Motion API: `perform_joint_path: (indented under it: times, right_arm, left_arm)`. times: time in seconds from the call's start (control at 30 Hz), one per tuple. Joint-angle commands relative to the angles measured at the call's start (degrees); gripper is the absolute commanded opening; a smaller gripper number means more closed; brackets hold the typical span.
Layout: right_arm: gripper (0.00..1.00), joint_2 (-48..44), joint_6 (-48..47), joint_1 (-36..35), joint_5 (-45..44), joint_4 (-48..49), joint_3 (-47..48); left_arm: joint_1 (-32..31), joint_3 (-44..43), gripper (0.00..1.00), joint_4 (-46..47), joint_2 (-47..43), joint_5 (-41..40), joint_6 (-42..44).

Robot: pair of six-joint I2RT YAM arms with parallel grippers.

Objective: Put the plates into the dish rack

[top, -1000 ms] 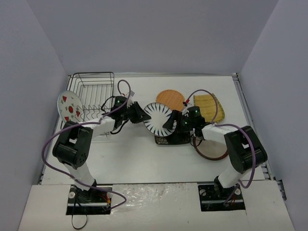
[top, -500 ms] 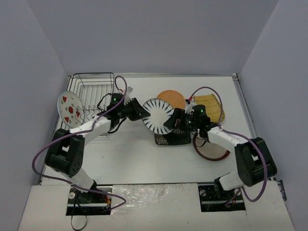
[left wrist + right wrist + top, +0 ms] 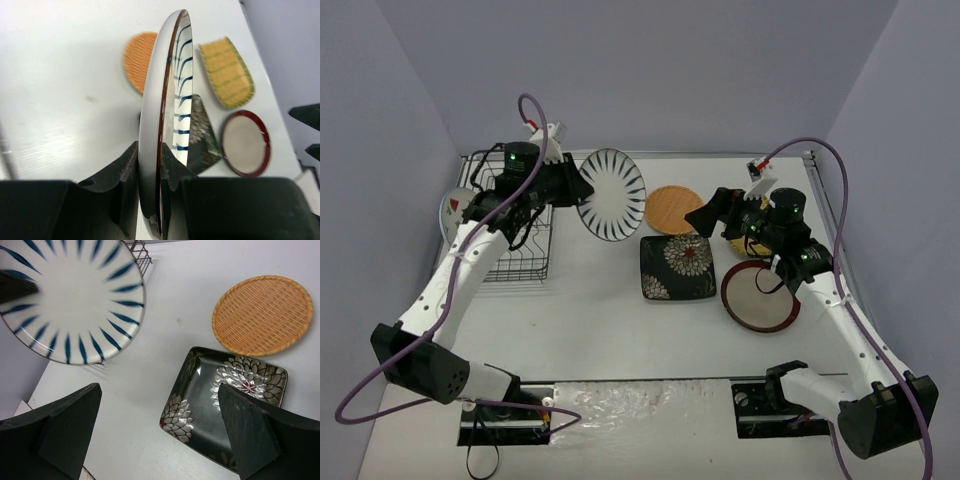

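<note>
Plates lie across our table. Nearest us on the right, the red-rimmed cream plate (image 3: 760, 297) lies flat, and just left of it so does the dark square plate (image 3: 677, 267). Beyond them our right gripper (image 3: 705, 215) hovers, released, jaws spread wide with nothing between them. It is near the yellow-green oblong plate (image 3: 227, 72), which its arm largely hides from above. The orange round plate (image 3: 675, 209) lies just past the square one. Farther left, our left gripper (image 3: 150, 160) is clenched on the rim of the dark-striped white plate (image 3: 611, 194), holding it tilted in the air, right of the dish rack (image 3: 510, 155). The watermelon plate (image 3: 451, 212) stands at the rack's left side; we cannot tell whether it sits within the wires.
</note>
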State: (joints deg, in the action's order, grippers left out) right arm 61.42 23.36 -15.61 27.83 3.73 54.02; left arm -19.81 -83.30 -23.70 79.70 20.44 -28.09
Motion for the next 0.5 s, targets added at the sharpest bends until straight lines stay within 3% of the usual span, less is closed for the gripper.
perform_joint_path:
  times: [0.0, 0.27, 0.47]
  right_arm:
    - [1.00, -0.3, -3.0, 0.6, -0.7, -3.5, 0.7]
    - [1.00, -0.1, -3.9, 0.7, 1.7, -3.5, -0.7]
    - [1.00, 1.2, -4.8, 0.7, 4.3, -3.5, -1.3]
  left_arm:
    - [6.0, -9.6, 0.00, -9.3, -5.1, -10.4, 14.2]
    - [12.6, -15.7, 0.00, -17.2, -4.0, -28.5, 33.2]
    - [22.1, -14.8, 0.00, -13.6, -0.2, -28.3, 35.3]
